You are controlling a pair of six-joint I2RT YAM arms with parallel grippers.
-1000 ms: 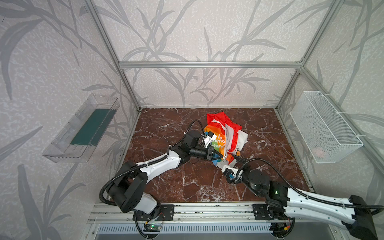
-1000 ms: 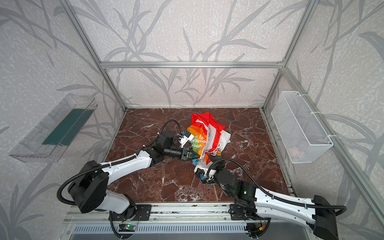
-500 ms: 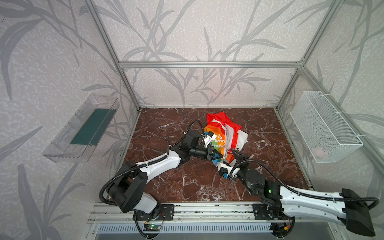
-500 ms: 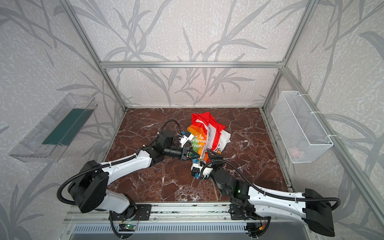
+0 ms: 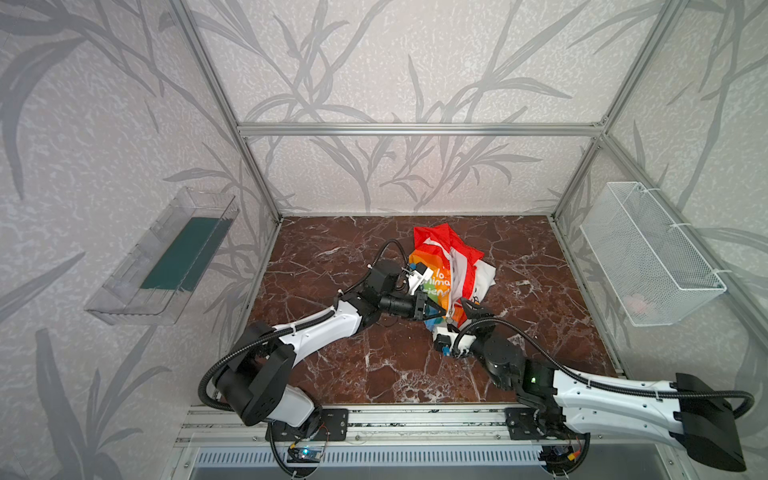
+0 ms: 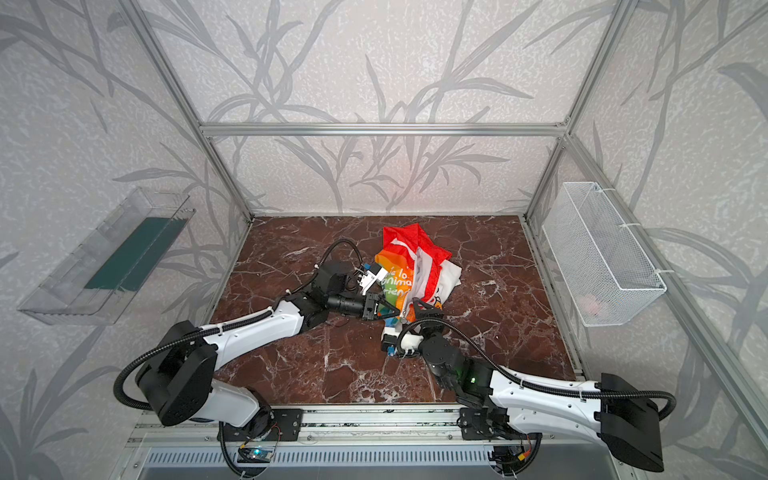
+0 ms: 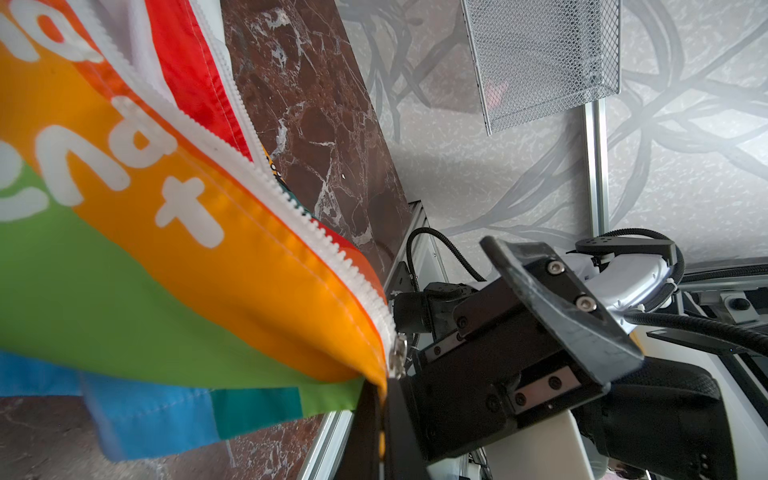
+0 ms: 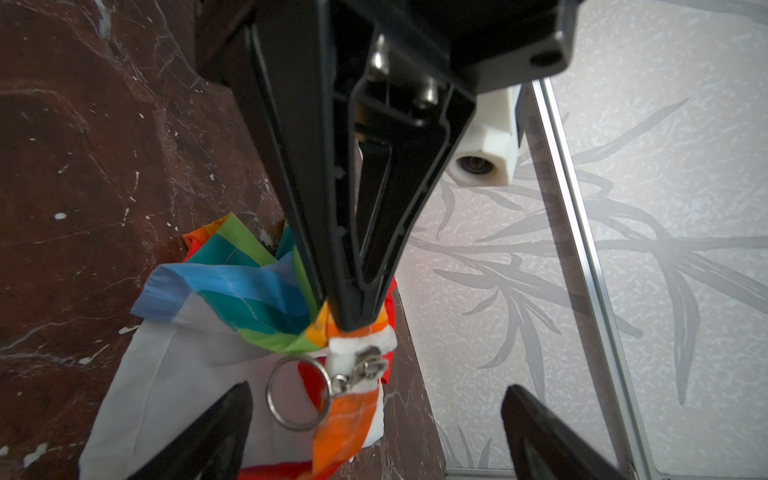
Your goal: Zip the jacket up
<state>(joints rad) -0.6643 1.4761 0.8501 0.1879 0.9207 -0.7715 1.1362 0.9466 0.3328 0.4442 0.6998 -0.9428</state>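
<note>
Rainbow stripes, red hood and white lining mark the jacket (image 5: 451, 266) (image 6: 415, 266), crumpled on the marble surface (image 5: 340, 257) just toward 1 o'clock from its middle in both top views. White lettering shows on its 9 o'clock side.

The left hand (image 5: 434, 311) (image 6: 388, 311) reaches in from 8 o'clock and is clamped shut on the hem corner at the jacket's 6 o'clock end. The top views show only black fingers meeting cloth. The left wrist view shows the jacket (image 7: 166, 257) pinched where the orange stripe ends, with the zipper slider (image 7: 398, 357) just above the grip and a white tooth row (image 7: 291, 203) running away from it.

Only the right wrist view shows the metal ring (image 8: 297, 395) hanging from the slider (image 8: 365, 365), below the left hand (image 8: 353, 324).

The right hand (image 5: 468, 308) (image 8: 374, 419) comes from 5 o'clock with its jaws spread wide, one to each side of the ring and clear of it.

A wire basket (image 5: 648, 249) hangs on the wall at 3 o'clock and a clear tray (image 5: 166, 257) at 9 o'clock.
</note>
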